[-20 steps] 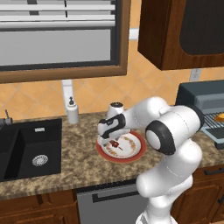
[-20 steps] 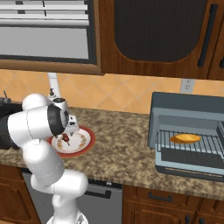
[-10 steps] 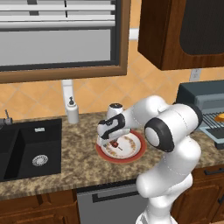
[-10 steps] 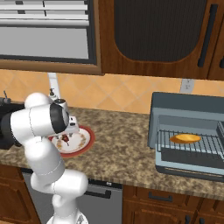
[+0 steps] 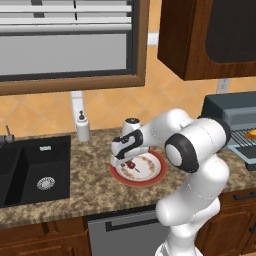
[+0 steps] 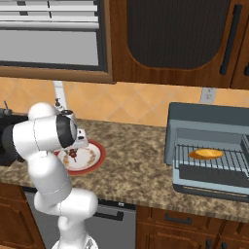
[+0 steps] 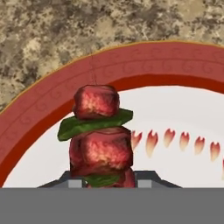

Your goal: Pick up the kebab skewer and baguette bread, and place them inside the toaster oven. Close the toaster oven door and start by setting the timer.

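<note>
The kebab skewer (image 7: 100, 140), red-brown meat chunks with green slices, lies on the red-rimmed white plate (image 7: 131, 65). My gripper (image 7: 109, 183) is down on it, its two tips pressed against the lowest chunks, shut on the skewer. In the left base view the gripper (image 5: 129, 162) sits low over the plate's (image 5: 156, 172) left part, on the skewer (image 5: 131, 165). The toaster oven (image 6: 209, 121) stands to the right with its door (image 6: 214, 187) folded down. The baguette bread (image 6: 206, 153) lies on its wire rack.
A black sink (image 5: 30, 170) is set into the granite counter at the left, with a soap dispenser (image 5: 82, 127) behind it. Dark wooden cabinets (image 6: 170, 44) hang above the toaster oven. A dishwasher front (image 5: 125, 232) sits under the counter edge.
The jaws have closed from wide open onto the skewer. The arm has stayed low over the plate with hardly any other motion.
</note>
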Motion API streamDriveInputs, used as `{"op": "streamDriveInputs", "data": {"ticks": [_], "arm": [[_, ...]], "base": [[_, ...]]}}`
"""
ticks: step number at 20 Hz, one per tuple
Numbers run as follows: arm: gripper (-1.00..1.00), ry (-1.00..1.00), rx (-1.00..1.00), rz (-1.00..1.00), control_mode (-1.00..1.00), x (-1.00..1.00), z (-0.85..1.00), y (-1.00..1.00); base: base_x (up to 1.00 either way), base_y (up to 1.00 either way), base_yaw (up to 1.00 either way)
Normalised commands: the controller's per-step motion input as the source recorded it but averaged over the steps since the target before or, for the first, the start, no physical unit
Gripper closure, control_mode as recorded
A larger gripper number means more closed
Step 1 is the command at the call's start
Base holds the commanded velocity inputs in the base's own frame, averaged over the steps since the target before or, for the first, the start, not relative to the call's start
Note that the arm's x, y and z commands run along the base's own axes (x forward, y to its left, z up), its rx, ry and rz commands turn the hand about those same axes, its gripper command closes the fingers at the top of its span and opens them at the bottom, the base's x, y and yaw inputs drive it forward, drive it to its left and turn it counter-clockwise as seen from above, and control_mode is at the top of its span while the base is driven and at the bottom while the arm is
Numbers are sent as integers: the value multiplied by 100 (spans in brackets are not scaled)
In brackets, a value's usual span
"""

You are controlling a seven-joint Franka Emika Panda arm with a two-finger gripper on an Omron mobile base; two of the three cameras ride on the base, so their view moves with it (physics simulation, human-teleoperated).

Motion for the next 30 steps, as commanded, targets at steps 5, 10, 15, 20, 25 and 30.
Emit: {"op": "streamDriveInputs", "data": {"ticks": [5,10,15,20,25,30], "arm": [[100,-1,1,-12,-100,-22,85,-32],[100,0,11,-23,-100,-70,100,-77],[100,0,14,-39,-100,-83,78,-95],[100,0,12,-47,-100,-66,52,-95],[100,2,10,-49,-100,-29,37,-88],[100,1,10,-60,-100,0,7,-94]], "base": [[0,0,0],[0,0,0],[0,0,0],[0,0,0],[0,0,0],[0,0,0]]}}
